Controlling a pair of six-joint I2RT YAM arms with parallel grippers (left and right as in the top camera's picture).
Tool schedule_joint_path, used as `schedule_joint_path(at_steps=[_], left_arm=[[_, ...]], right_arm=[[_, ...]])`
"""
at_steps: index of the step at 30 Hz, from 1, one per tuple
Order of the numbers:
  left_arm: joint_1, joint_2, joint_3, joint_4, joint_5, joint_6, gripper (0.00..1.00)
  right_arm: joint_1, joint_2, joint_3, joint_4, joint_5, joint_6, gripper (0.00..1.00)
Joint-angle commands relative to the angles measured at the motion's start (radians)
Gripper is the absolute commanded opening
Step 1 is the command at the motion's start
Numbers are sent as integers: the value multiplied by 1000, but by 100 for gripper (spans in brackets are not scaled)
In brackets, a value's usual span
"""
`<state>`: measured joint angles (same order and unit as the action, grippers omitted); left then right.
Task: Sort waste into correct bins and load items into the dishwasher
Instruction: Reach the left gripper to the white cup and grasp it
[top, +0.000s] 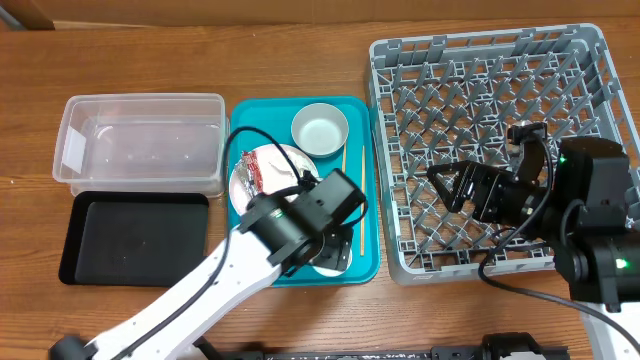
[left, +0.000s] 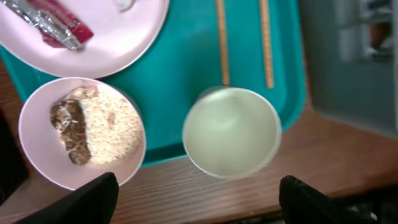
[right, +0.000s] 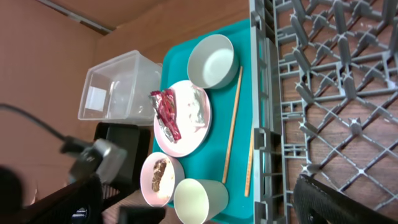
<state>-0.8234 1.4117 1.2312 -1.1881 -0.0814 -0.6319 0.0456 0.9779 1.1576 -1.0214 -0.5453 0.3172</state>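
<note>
teal tray (left: 180, 74) edge beside white cup (left: 230, 130), left gripper (left: 198, 186), right gripper (right: 199, 186) both spread (empty)

Overhead, the left arm (top: 300, 220) hides the small bowl (left: 81, 134) and cup (left: 230, 130); the left wrist view's top edge crops the large plate (left: 118, 31) and chopsticks (left: 222, 37).

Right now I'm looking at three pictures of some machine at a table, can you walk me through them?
It is a robot with two arms, each ending in a two-finger gripper. One picture looks down from above the table; the other two come from cameras on the wrists. The left gripper hangs open over a white cup and a small bowl of rice on a teal tray. The right gripper is open above the grey dish rack. Neither holds anything. A clear tub and a black tray sit beside the teal tray.
</note>
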Motion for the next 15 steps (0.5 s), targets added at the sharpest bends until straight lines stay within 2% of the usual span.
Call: schedule_joint_path(at_steps=[1, 8, 12, 15], left_arm=[[-2, 101, 7, 16, -82, -71, 80], [0, 253, -1, 93, -59, -48, 71], [3, 301, -1, 93, -48, -48, 44], [6, 307, -1, 97, -49, -48, 34]], right_arm=[[-7, 12, 29, -6, -7, -3, 100], [-7, 18, 29, -3, -7, -3, 100], [-7, 18, 29, -4, -7, -3, 100], [-7, 18, 29, -4, -7, -3, 100]])
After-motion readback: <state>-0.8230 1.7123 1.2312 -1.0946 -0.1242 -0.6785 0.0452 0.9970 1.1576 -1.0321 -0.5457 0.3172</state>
